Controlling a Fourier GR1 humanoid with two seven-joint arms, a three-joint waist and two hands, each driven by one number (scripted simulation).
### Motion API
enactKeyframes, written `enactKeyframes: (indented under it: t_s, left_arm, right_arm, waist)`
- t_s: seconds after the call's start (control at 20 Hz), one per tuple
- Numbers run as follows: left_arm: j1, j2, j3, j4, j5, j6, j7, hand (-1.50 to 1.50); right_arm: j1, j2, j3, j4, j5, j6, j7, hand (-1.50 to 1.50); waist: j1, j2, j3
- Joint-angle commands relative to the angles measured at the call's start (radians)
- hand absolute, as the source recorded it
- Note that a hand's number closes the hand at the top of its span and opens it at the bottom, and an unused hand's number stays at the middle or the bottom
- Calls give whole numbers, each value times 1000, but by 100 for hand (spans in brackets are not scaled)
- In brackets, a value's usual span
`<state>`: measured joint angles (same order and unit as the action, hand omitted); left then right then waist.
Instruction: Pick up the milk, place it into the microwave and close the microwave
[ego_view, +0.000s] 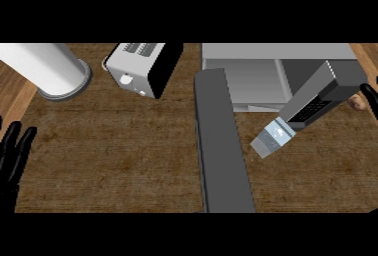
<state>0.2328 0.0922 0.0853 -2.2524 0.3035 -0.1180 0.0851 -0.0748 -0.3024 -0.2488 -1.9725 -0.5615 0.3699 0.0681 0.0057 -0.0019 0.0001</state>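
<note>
Black left hand (15, 150) open, fingers up

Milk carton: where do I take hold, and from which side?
Take the milk carton by its flat side walls, probably with the right hand coming from the right: it sits just before the microwave, and the open door blocks its left.

Left robot hand (15, 150) black, slender fingers; right robot hand (369, 97) black

Matt rough wood counter (111, 165); smooth grey metal microwave (251, 75).
</note>
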Motion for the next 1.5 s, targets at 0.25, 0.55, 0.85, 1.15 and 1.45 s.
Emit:
enactKeyframes:
  t_s: [0.25,0.55,0.85,1.15,1.45]
  left_arm:
    - [258,-56,6,-181,45,-114,-29,-150]
    - [314,-35,118,-191,151,-185,-60,-150]
    - [327,-16,180,-190,220,-216,-44,-150]
    - [401,-44,174,-226,231,-269,-57,-150]
    - [485,-54,233,-232,278,-339,-106,-150]
  right_arm:
    - [80,41,2,96,145,72,-111,-150]
    - [14,79,23,291,289,25,-195,-150]
    - [12,95,23,479,421,-5,-351,-150]
    - [-23,92,29,750,526,-14,-530,-150]
    - [-89,71,30,965,605,-48,-663,-150]
  waist:
    - [4,0,0]
    - [16,0,0]
    - [11,2,1]
    - [23,3,2]
    - [28,2,1]
